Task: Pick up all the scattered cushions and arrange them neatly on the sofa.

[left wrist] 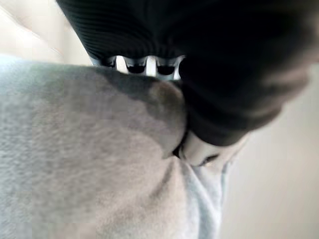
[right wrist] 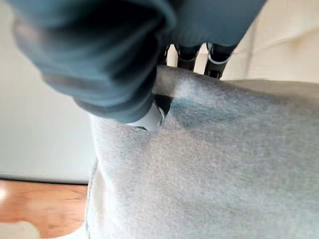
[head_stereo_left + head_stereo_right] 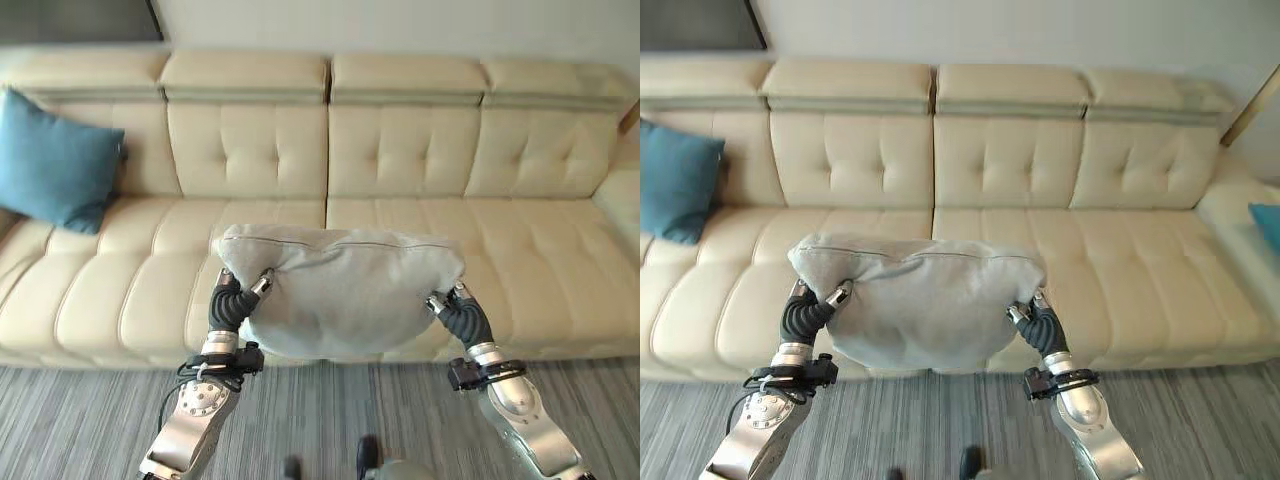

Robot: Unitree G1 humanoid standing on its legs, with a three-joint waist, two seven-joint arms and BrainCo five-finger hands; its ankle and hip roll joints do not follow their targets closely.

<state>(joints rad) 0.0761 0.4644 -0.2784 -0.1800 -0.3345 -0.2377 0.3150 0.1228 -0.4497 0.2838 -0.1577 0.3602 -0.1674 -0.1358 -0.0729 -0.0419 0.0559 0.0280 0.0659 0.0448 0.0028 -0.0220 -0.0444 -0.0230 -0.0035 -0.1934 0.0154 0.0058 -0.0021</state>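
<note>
While pinched, plump grey cushion (image 3: 345, 295), tufted sofa (image 3: 400, 150).

The middle and right seats of the sofa (image 3: 420, 240) are left bare, so a wide free stretch is offered there. The far left seat is taken up by a blue cushion (image 3: 55, 160) leaned against the backrest. The way forward is partly blocked by the grey cushion (image 3: 340, 290) held between both hands.
</note>
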